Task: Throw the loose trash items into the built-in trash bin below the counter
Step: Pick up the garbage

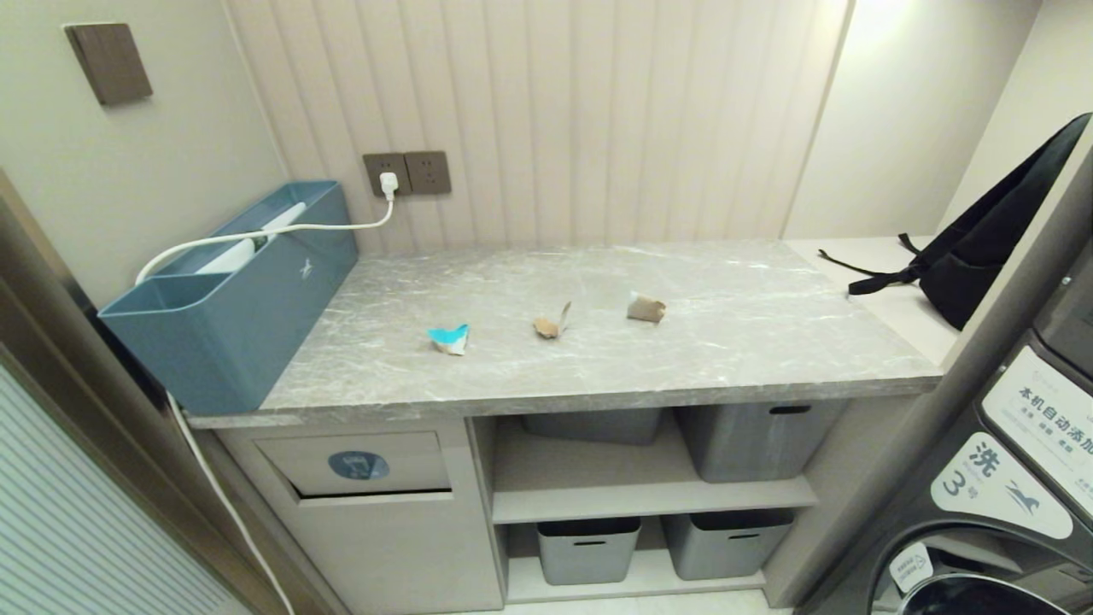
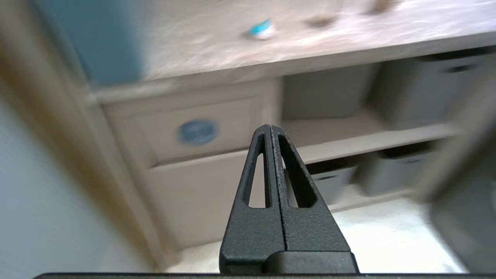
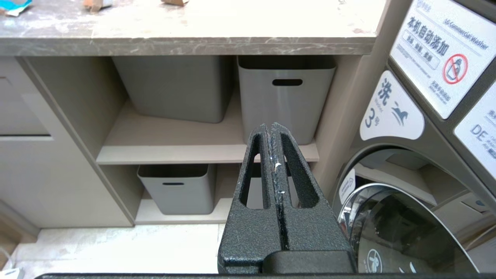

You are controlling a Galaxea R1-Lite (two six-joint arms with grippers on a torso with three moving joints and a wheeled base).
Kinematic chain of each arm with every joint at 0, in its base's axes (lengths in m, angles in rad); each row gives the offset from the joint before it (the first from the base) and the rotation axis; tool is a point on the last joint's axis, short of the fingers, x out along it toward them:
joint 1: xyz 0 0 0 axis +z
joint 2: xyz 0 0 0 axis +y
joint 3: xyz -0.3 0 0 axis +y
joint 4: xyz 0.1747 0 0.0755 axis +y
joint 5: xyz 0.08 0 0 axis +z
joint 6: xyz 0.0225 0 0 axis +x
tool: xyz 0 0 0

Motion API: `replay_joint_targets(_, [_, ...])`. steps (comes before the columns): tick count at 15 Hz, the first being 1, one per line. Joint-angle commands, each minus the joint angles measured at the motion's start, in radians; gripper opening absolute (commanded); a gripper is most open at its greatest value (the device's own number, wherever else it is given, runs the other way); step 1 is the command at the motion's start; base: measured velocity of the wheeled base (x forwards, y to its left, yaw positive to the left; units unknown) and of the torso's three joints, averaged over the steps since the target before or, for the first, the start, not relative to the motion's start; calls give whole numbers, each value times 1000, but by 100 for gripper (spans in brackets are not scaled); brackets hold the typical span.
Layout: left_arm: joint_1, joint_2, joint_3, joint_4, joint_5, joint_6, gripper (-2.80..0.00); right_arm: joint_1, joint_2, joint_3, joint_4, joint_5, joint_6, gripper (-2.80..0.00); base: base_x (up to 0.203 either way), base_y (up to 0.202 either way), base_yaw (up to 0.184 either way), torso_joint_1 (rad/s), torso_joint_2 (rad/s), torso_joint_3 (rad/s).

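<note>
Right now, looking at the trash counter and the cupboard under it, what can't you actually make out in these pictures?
- Inside the trash bin: head view, its shut flap hides it.
- Contents of the grey tubs: right wrist view, walls and shelf block them.
- Teal-blue box contents: head view, only a white item's top shows.
- Trash scraps: left wrist view, blurred.
- Black backpack: head view, cut off by the upright panel beside the washer.

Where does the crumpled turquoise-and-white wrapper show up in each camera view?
Head view: crumpled turquoise-and-white wrapper lies left of centre on the grey marble counter.
Left wrist view: blurred, on the counter near the picture's top.
Right wrist view: cut off at the top-left corner.
Shared landmark: the counter's front edge.
</note>
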Motion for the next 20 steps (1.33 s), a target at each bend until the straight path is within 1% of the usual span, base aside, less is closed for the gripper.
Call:
replay_joint_targets(1, [-16,206,-109,-4,-90,-6,-280,0,1,-2,0,0,0,-280,0,0,0,0,0,0])
replay_joint_targets(2, [-25,307,-170,-6,-133,-14,0,0,1,0,0,1,-1,-280,0,0,0,0,0,0])
replay_joint_targets(4, [-42,523,-282,-46,-200,-35,0,0,1,0,0,0,0,-280,0,0,0,0,0,0])
replay_joint_targets(5, [-47,631,-325,-98,-226,-51,0,0,1,0,0,0,0,-280,0,0,0,0,0,0])
replay_joint_targets(7, [-56,840,-390,-187,-258,-106,0,0,1,0,0,0,0,-280,0,0,0,0,0,0])
replay_joint_targets(8, [-71,942,-420,-219,-270,-162,0,0,1,0,0,0,0,-280,0,0,0,0,0,0])
replay_joint_targets(10, [-97,1111,-483,-253,-276,-322,0,0,1,0,0,0,0,-280,0,0,0,0,0,0])
replay_joint_targets(11, [-104,1199,-524,-257,-260,-376,0,0,1,0,0,0,0,-280,0,0,0,0,0,0])
replay_joint_targets(12, [-108,1290,-570,-258,-220,-410,0,0,1,0,0,0,0,-280,0,0,0,0,0,0])
replay_joint_targets(14, [-113,1448,-668,-258,-148,-445,0,0,1,0,0,0,0,-280,0,0,0,0,0,0])
replay_joint_targets(15, [-114,1524,-721,-257,-124,-455,0,0,1,0,0,0,0,-280,0,0,0,0,0,0])
replay_joint_targets(17, [-115,1665,-830,-258,-75,-460,0,0,1,0,0,2,0,-280,0,0,0,0,0,0])
replay_joint_targets(19, [-116,1804,-956,-258,-36,-428,0,0,1,0,0,0,0,-280,0,0,0,0,0,0])
replay_joint_targets(20, [-116,1868,-1012,-258,-23,-392,0,0,1,0,0,0,0,-280,0,0,0,0,0,0])
